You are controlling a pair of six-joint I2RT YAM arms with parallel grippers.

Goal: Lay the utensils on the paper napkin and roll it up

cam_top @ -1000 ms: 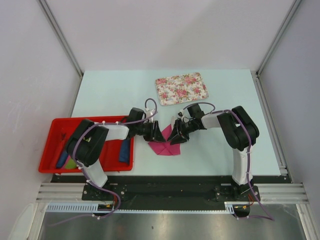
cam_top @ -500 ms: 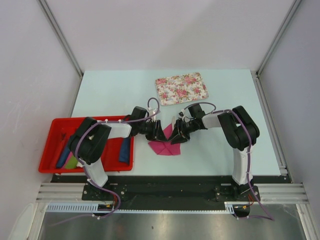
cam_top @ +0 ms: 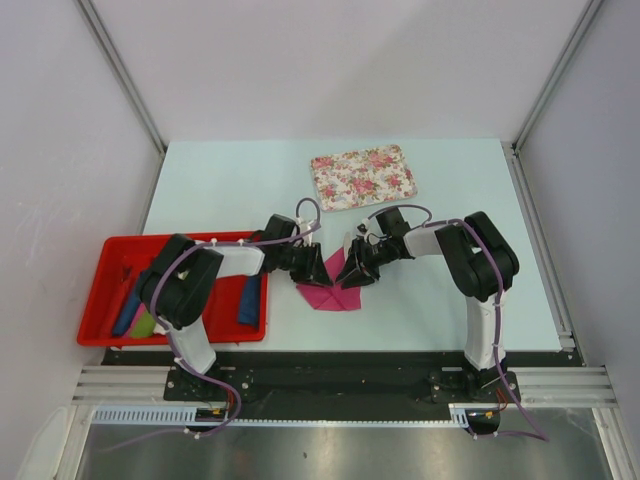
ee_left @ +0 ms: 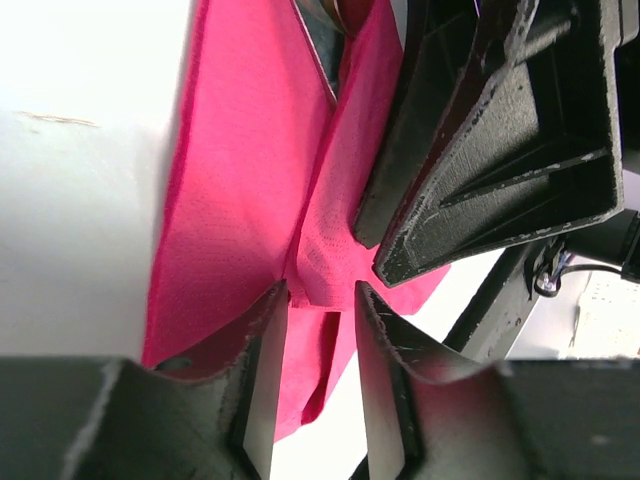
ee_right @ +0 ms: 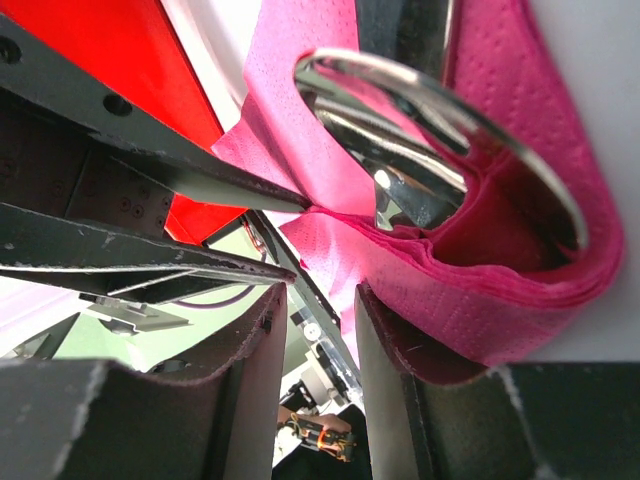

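Overhead view: the paper napkin (cam_top: 325, 292), a plain magenta-pink sheet, lies partly folded on the pale worktop (cam_top: 220, 190), just right of a red tray (cam_top: 110, 250) and well in front of a floral mat (cam_top: 363, 177). Both arms converge over its middle, the left end effector (cam_top: 318, 265) and the right end effector (cam_top: 349, 272) nearly tip to tip.

Right wrist view: the napkin's edge is curled over into a thick, multi-layered fold with a fine embossed texture. The utensils (ee_right: 440, 130) sit inside this fold; a shiny silvery spoon bowl shows, with another flat metal piece beside it. The right end effector's jaws stand a narrow gap apart, with a pink flap reaching into the gap and one finger (ee_right: 390, 350) against the fold.

Left wrist view: the left end effector (ee_left: 318, 300) is likewise narrowly parted, a creased point of napkin lying at its fingertips (ee_left: 268, 340). Neither one actually pinches the paper yet.
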